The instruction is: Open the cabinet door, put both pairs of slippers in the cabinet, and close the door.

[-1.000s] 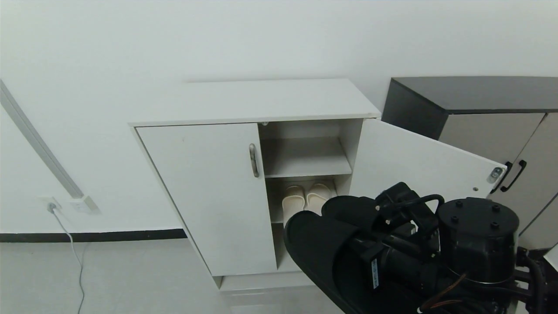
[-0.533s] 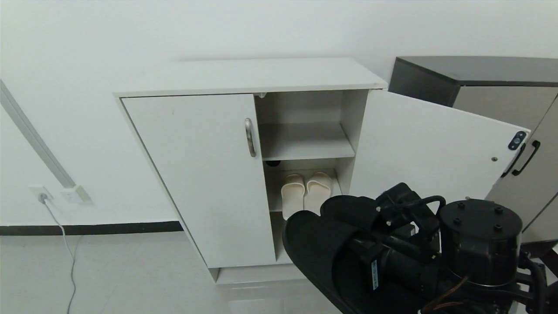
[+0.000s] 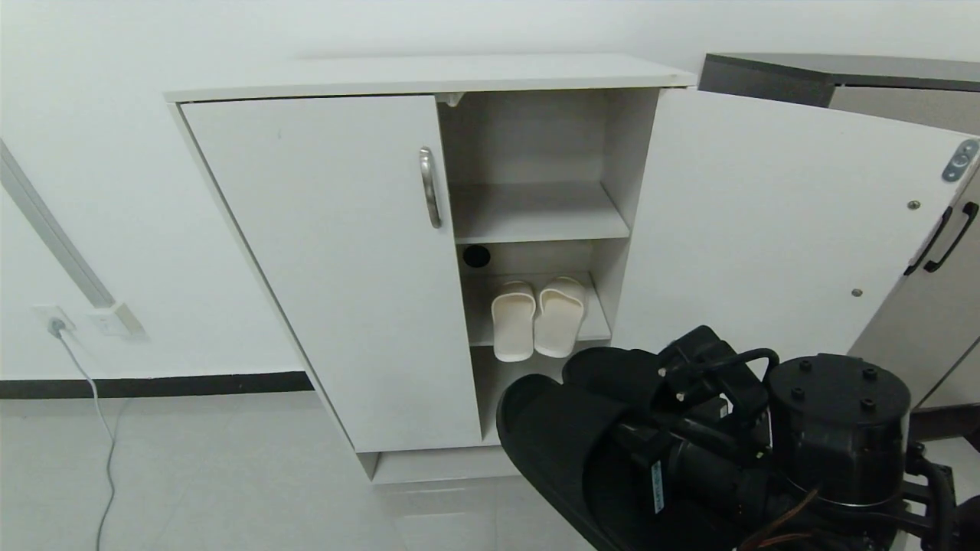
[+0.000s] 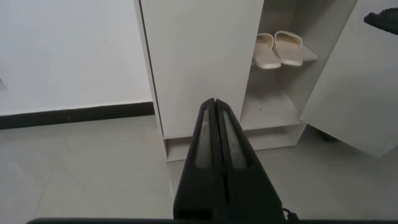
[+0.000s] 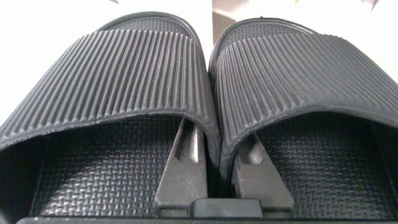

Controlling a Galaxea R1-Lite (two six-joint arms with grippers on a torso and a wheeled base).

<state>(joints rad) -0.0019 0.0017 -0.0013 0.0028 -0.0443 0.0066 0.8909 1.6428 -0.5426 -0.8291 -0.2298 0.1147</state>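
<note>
Right gripper [image 5: 224, 168] jaws clamped on the black slippers' [image 3: 559, 436] touching inner walls, 5 o'clock in head view. White slippers [image 3: 536, 317] inside cabinet [image 3: 429, 73], 12 o'clock of them. Left gripper [image 4: 215, 134] jaws closed, empty.

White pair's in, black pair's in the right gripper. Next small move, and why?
Probably ease the right gripper forward toward the bottom compartment: it is shut on the black slippers, which hang outside the cabinet; the right door stands open, and the white slippers occupy the middle shelf.
</note>
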